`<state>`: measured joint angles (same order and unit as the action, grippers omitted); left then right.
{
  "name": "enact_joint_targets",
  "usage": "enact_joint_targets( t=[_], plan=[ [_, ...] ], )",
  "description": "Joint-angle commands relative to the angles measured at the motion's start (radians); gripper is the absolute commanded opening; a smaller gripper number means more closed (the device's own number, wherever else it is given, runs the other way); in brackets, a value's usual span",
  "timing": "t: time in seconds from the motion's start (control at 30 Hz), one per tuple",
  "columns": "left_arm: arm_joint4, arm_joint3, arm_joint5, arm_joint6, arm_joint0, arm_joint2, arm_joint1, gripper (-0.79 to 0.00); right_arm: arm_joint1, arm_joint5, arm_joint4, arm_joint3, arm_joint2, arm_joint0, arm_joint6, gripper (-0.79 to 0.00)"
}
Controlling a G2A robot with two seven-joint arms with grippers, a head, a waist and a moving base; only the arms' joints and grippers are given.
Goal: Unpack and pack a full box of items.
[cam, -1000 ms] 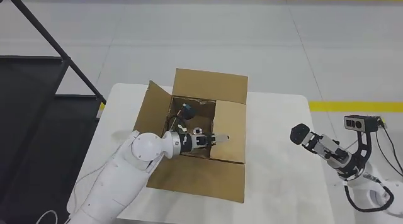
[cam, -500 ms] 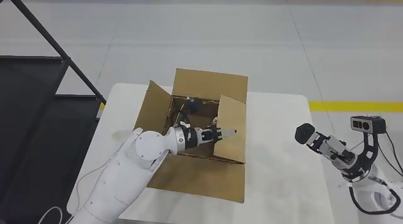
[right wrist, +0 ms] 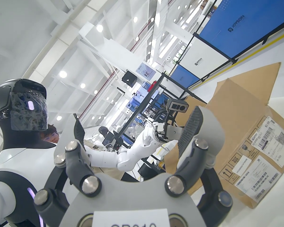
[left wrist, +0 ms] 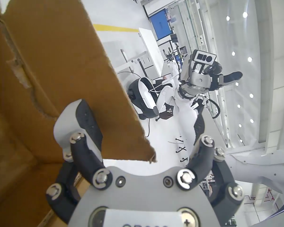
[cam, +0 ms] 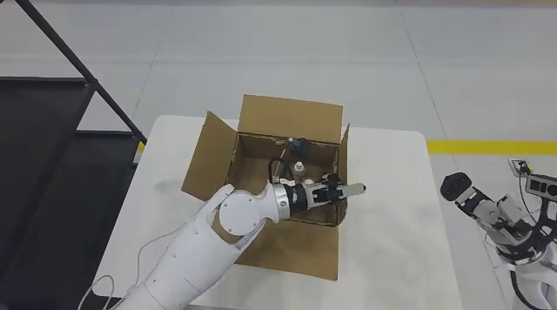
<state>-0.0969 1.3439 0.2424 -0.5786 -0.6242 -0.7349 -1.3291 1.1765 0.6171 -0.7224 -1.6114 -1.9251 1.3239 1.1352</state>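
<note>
An open cardboard box (cam: 291, 247) stands on the white table (cam: 392, 249). Inside, near the back right, lies a small white bottle (cam: 298, 168). My left gripper (cam: 348, 190) lies across the box at its right flap (cam: 345, 146), which stands nearly upright. In the left wrist view the left gripper (left wrist: 144, 128) is open, with the flap (left wrist: 61, 72) and its corner between the fingers. My right gripper (cam: 457, 186) hangs off the table's right side, open and holding nothing (right wrist: 137, 128), facing the box (right wrist: 250, 142).
The box's back flap (cam: 291, 117) and left flap (cam: 207, 160) are folded outward. Bare table lies right of the box. A black metal frame (cam: 78, 66) stands to the left of the table.
My left gripper swept to the right across the box, taking the right flap from over the opening to nearly upright. The right arm drew back to the right, away from the table.
</note>
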Motion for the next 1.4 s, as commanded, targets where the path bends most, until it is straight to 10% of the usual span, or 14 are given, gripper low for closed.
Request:
enact_joint_targets(
  t=[0.0, 0.43, 0.8, 1.1, 1.37],
  plan=[
    [-0.010, -0.033, 0.001, 0.026, 0.023, 0.036, -0.022, 0.000, -0.002, 0.013, -0.021, 0.002, -0.015, 0.016, 0.005, 0.000],
    [-0.010, -0.248, -0.097, -0.007, 0.153, 0.205, -0.146, 0.000, -0.016, 0.030, -0.088, 0.052, -0.066, 0.054, 0.038, 0.000],
    [-0.002, -0.312, -0.077, 0.010, 0.183, 0.201, -0.196, 0.000, -0.027, 0.019, -0.103, 0.107, -0.055, 0.021, 0.049, 0.000],
    [0.144, -0.064, -0.029, 0.031, 0.074, -0.045, -0.098, 0.000, -0.034, 0.010, -0.005, 0.039, 0.000, -0.033, 0.028, 0.000],
    [0.234, 0.468, -0.104, -0.073, -0.325, -0.540, 0.038, 0.000, -0.033, -0.072, 0.305, -0.115, 0.170, -0.133, -0.104, 0.000]
  ],
)
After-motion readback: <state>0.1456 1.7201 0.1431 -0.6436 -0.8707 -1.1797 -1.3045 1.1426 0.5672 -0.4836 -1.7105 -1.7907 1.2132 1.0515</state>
